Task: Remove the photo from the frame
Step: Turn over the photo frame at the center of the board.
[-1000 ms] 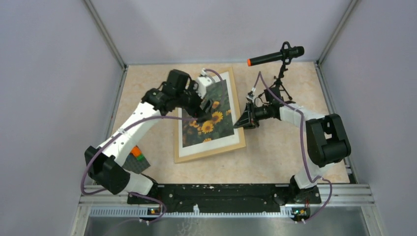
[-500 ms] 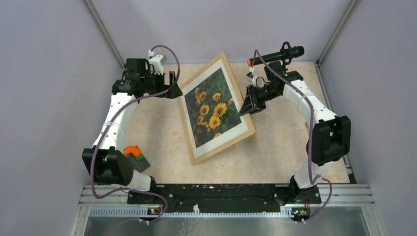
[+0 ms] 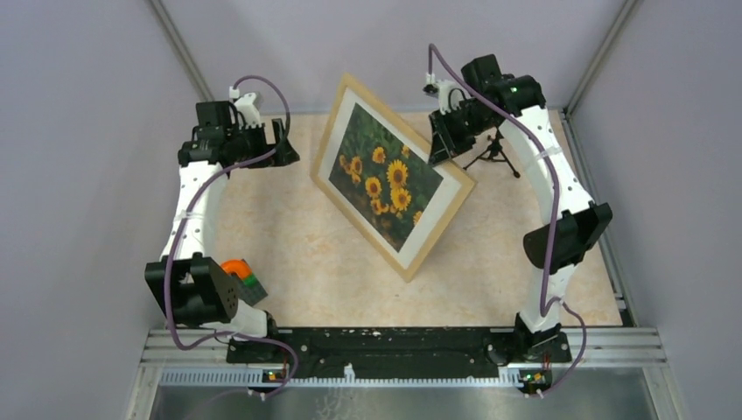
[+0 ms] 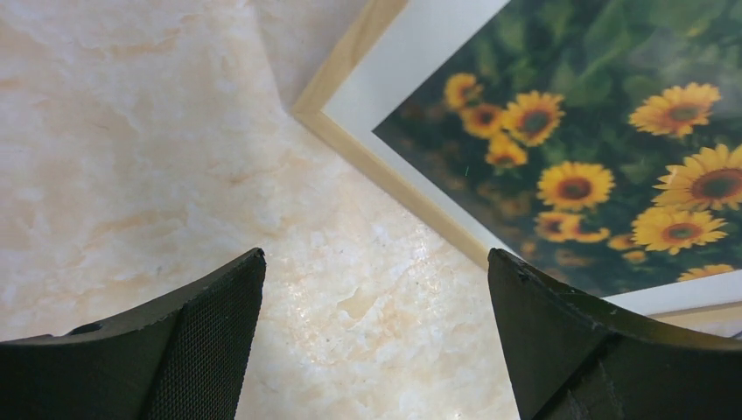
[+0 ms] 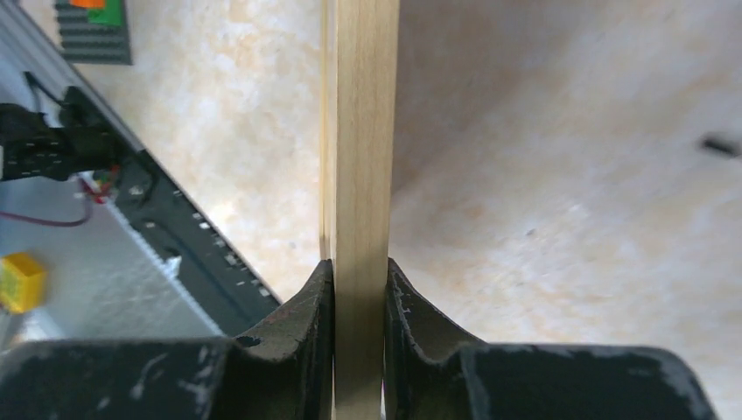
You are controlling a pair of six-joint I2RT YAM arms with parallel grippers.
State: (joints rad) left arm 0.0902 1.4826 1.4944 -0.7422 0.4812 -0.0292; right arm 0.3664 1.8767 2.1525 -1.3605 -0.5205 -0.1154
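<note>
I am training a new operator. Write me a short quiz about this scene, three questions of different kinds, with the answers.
1. True or false: the right gripper is shut on the edge of the frame.
2. Which gripper is open and holds nothing? A) left gripper B) right gripper
3. Fill in: the photo sits inside the frame and shows yellow ____.

Key: 1 true; 2 A; 3 sunflowers.

Looks like a robotics lab test cell to me: left arm (image 3: 194,206) and right arm (image 3: 553,166) bolted to a black bar (image 3: 394,343) at a marble-look table (image 3: 297,254), plain pale walls (image 3: 79,157) framed with aluminium rails (image 3: 187,63), purple cables (image 3: 549,262) looping around, little tripod (image 3: 495,156) in the corner
</note>
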